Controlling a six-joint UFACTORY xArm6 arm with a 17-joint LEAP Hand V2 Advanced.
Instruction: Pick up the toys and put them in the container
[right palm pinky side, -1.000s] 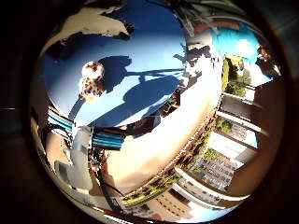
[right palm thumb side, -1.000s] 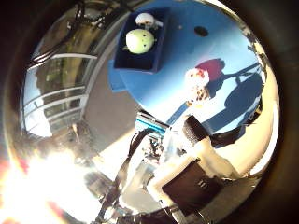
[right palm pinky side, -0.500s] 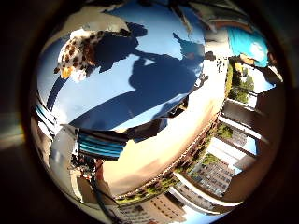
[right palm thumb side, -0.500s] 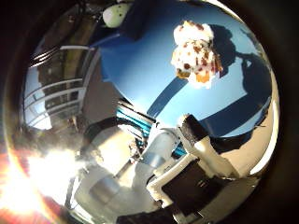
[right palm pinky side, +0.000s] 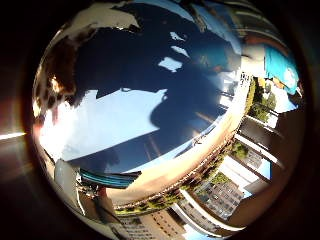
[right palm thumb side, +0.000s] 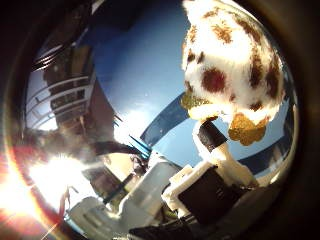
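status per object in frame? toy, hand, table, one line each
spotted plush toy: lying on the blue table, fills much of the thumb side view, so close to the palm; not visibly gripped.
hand: a finger reaches up to the toy's underside; contact unclear, open or shut cannot be told.
blue table: lit by sun, partly under a large dark shadow.
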